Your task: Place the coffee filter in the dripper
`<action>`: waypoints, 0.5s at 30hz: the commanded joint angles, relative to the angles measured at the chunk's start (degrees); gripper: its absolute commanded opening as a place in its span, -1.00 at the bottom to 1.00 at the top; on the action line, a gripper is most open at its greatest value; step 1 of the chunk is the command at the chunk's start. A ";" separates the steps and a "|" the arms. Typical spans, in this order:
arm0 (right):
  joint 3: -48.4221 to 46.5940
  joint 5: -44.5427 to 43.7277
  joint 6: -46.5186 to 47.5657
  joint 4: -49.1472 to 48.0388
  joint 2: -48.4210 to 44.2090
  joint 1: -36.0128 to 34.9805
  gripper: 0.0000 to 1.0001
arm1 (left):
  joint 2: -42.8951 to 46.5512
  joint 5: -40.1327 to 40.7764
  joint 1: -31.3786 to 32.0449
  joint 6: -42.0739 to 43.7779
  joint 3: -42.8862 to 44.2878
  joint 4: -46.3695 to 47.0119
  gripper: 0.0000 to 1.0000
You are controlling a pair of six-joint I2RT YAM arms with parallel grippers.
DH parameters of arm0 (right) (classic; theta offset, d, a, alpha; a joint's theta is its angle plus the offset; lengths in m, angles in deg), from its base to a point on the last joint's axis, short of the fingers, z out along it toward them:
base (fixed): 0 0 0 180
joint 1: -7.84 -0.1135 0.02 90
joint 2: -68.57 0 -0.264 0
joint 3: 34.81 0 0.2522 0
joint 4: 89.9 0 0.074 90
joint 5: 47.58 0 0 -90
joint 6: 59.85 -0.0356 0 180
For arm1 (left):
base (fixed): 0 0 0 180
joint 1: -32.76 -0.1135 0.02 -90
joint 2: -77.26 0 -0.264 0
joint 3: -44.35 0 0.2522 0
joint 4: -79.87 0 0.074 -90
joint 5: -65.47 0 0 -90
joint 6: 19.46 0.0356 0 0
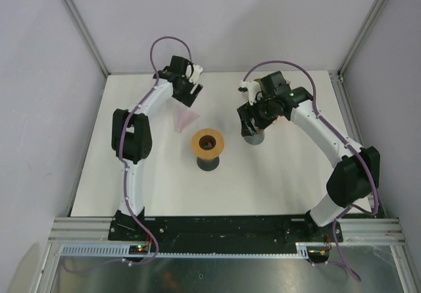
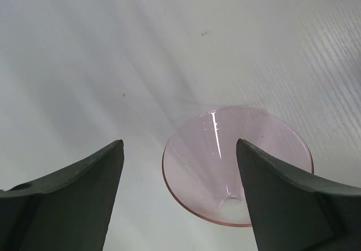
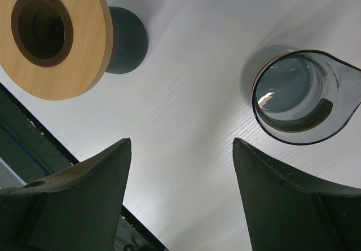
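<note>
The left arm [image 1: 133, 181] is lifted up from its base at the near left and is bent at the elbow. From there it is stretched toward the far side and to the right. The left gripper [image 1: 193, 85] is pointed down. Its two dark fingers [image 2: 67, 200] are spread wide apart, and nothing is held between them.

The right arm [image 1: 322, 132] is lifted up from its base at the near right and is bent at the elbow too. It is stretched toward the far side and to the left. The right gripper [image 1: 250, 126] is pointed down. Its fingers [image 3: 73, 200] are spread wide as well, and nothing is gripped.
</note>
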 commanded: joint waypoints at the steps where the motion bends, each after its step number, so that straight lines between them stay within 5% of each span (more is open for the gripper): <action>1: 0.08 1.00 -0.05 -0.86 0.27 -0.55 0.54 | 1.97 0.99 -0.26 1.25 -0.25 0.09 0.71; 5: 0.16 0.82 0.03 -0.82 0.76 -0.69 0.55 | 4.12 -2.61 -0.42 1.15 -1.15 -0.18 0.70; 15: 0.32 0.68 0.17 -0.84 0.96 -1.03 0.55 | 2.44 3.03 -2.49 0.52 -1.01 -3.07 0.72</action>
